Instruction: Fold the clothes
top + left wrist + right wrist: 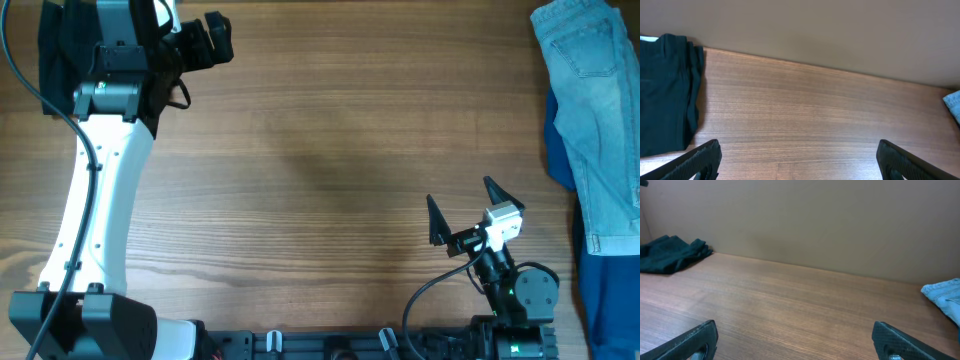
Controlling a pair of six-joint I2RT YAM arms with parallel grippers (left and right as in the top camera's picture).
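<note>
Under everything, a big brown wooden table (pixel 320 150), bare in the middle. Next in size, the long white left arm (pixel 95 210), stretched from the near edge up to the far left corner, bent at the top and turned to point right. At the far right edge, light blue jeans (pixel 595 110), lying partly over a dark blue cloth (pixel 610 300). In the far left corner, the black shorts (pixel 55 50), the clothes to fold, folded into a rectangle and partly hidden under the left arm. In the left wrist view, off to the left of the fingers (pixel 700 160), not touching. Near the front edge, the small dark right arm (pixel 515 285), tucked low, pointing up and left. At the tip of the long arm, the left gripper (pixel 215 40), just beside the shorts, spread wide, holding nothing. Last, the right gripper (pixel 460 195), spread wide too, over bare wood, holding nothing, well apart from the shorts.
</note>
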